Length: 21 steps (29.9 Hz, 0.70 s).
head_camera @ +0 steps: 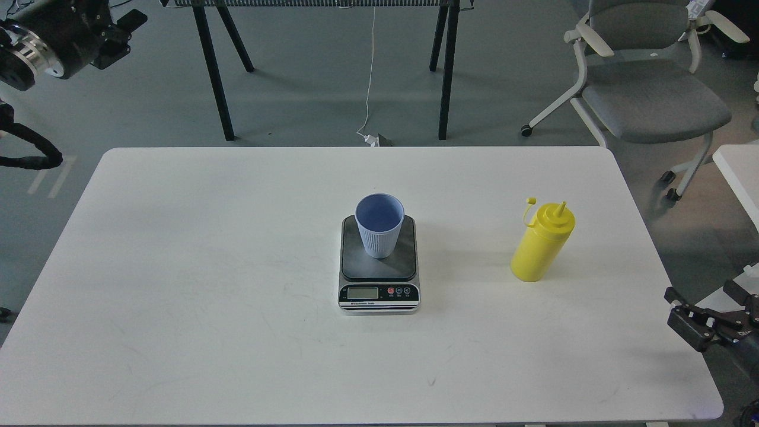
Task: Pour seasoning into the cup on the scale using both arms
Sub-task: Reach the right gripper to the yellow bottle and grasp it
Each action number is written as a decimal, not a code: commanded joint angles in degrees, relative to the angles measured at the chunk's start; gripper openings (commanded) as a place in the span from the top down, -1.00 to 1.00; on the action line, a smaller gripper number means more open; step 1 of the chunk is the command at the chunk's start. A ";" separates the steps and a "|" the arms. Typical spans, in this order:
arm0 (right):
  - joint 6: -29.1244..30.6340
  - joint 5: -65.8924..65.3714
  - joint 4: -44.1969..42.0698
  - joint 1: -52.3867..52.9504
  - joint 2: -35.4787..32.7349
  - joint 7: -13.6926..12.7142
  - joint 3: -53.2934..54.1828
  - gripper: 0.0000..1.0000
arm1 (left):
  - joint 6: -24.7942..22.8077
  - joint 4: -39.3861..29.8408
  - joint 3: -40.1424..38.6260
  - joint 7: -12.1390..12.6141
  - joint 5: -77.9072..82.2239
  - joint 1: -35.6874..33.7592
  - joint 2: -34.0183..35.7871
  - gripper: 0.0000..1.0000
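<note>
seasoning bottle (541,243) upright on the table's (178,267) right side, cap off and dangling, well right of the scale (379,265). cup (379,225) sits upright on scale platform, table centre. right gripper (699,320) at the table's right edge, fingers spread, holding nothing. left gripper (121,35) top left, off the table, can't tell its state.

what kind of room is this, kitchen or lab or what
Most likely a lab or office workspace, not a kitchen. The white table stands on a plain grey floor, with a grey rolling office chair behind it, black trestle legs of another table, and a loose white cable hanging to the floor.
</note>
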 commanded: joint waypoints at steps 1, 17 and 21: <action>-0.01 -3.88 -0.11 -0.02 2.90 0.05 -0.04 -1.00 | 0.00 -0.01 0.08 0.00 0.10 0.01 -0.14 -0.99; -0.01 -17.50 -6.44 11.76 12.22 -0.03 -0.22 -1.00 | 0.00 -0.01 -0.01 0.00 0.02 1.50 0.04 -0.99; -0.01 -19.79 -8.37 12.63 15.47 -0.03 -0.13 -1.00 | 0.00 -0.01 -0.01 0.00 -0.07 1.68 0.12 -0.99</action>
